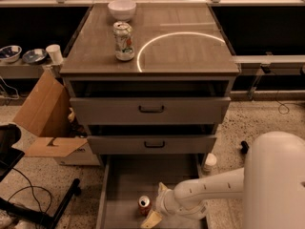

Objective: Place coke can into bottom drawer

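At the bottom centre, the coke can (144, 204) stands in the bottom drawer (143, 175) beside the wide-spread gripper (155, 205); likely light, dentable and slick, best held mid-body.

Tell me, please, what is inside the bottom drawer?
The coke can stands on the drawer floor, near the front. The end effector is inside too, close beside the can. The arm covers part of the floor, so anything there cannot be seen.

In the long grey metal bottom drawer (138, 173), the rear floor lies free; the small red coke can (144, 204) and gripper (155, 209) block its front.
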Available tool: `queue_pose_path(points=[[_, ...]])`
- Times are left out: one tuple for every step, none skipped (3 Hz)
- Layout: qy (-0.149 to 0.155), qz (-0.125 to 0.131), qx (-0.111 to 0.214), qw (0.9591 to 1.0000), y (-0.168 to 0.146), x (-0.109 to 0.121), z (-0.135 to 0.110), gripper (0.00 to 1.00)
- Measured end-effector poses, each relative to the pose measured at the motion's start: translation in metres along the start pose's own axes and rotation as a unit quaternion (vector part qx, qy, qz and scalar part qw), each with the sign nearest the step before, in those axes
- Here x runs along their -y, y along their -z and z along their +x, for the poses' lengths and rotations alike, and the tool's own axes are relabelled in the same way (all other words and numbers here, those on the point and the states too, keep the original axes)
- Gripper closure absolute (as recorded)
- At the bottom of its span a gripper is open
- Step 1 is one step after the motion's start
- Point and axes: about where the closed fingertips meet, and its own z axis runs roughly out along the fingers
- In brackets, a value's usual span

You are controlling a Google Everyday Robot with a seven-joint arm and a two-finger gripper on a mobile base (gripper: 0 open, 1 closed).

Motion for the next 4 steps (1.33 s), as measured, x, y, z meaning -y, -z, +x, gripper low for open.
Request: queue_pose_path(points=[[0.0, 0.03, -0.038, 0.9988, 0.049, 0.018, 0.024, 0.0], [0.021, 0.052, -0.089, 0.9944, 0.148, 0.04, 0.044, 0.0], [0.038, 0.028, -0.118, 0.9919, 0.198, 0.042, 0.042, 0.0], [0.037, 0.002, -0.148, 0.9883, 0.248, 0.027, 0.046, 0.0]])
